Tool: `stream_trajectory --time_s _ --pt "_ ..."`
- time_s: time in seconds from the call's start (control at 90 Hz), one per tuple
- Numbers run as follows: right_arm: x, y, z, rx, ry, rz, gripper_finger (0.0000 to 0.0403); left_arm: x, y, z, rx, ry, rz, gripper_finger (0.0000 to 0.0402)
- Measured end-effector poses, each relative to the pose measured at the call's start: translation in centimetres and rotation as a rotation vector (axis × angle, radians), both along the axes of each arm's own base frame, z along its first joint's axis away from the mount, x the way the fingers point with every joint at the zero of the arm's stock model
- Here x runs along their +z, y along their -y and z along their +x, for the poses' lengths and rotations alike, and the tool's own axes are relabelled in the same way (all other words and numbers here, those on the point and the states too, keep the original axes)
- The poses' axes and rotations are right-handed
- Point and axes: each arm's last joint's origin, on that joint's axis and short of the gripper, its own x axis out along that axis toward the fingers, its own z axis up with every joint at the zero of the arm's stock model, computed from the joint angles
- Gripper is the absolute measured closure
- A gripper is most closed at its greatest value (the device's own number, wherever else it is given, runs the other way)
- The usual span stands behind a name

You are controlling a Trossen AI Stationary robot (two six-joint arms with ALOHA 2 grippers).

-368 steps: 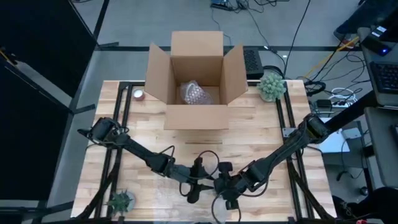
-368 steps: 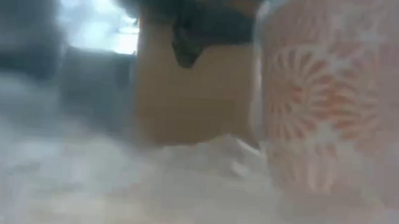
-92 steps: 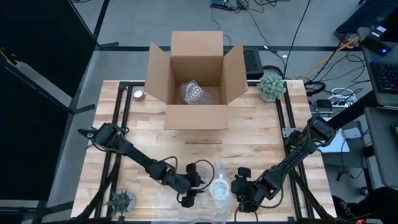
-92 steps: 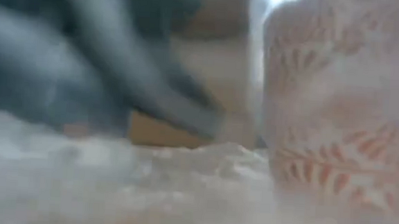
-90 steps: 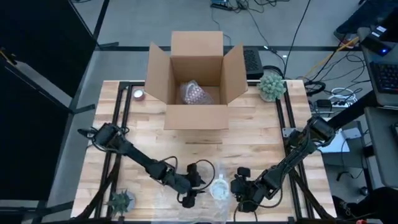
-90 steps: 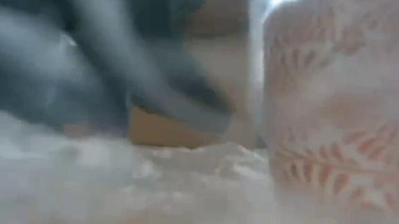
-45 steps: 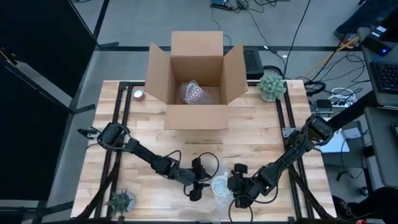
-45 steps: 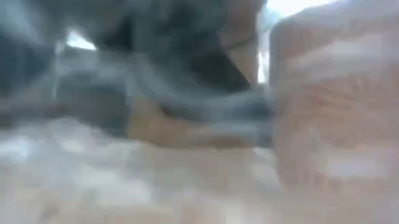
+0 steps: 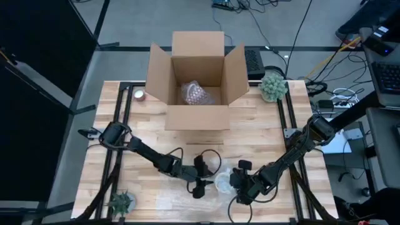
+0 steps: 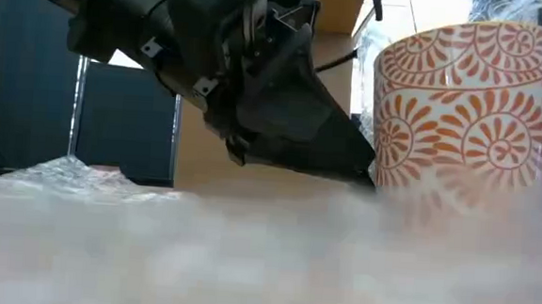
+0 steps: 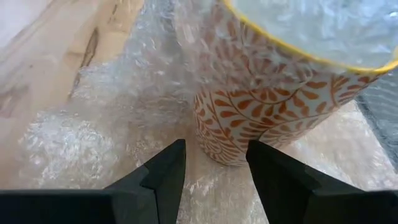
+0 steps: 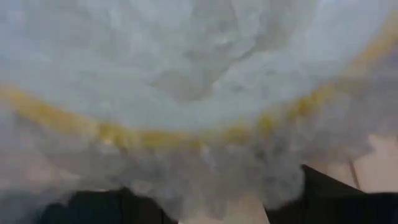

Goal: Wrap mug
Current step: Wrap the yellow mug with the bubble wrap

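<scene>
The white ceramic mug with an orange leaf-and-spiral pattern and a yellow rim (image 9: 223,182) is seen upright near the front edge of the light wooden tabletop (image 9: 262,134), between the two claws. It is stood on a sheet of clear bubble wrap (image 11: 93,130) that is spread flat around its base, and wrap is also seen inside its mouth.

The left claw (image 9: 199,189) is positioned low at the mug's left side. In the left wrist view its two dark fingers (image 11: 163,171) are seen parted to a moderate width, with the mug's lower wall and base seen in the gap between them, and wrap below. In the low view this claw is shown angled down with its tip next to the mug wall.

The right claw (image 9: 237,187) is placed against the mug's right side. In the right wrist view the picture is filled by wrap and the yellow rim; whether this claw is spread or closed cannot be told.

An open brown cardboard box (image 9: 197,81) is set at the back of the tabletop, well apart from the mug.
</scene>
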Motion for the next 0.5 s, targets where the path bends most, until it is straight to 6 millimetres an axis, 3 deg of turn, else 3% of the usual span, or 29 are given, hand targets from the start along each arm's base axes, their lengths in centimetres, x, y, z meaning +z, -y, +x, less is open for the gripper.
stream_trajectory --time_s 0.2,0.5 --pt "0.9 -0.2 -0.5 -0.008 -0.005 0.054 0.0245 0.3 0.2 -0.4 -0.025 -0.029 0.008 0.0238" --pt "2.9 -0.6 -1.7 0.012 0.03 0.097 0.0245 4.6 -0.3 -2.7 -0.047 -0.133 0.071 0.0238"
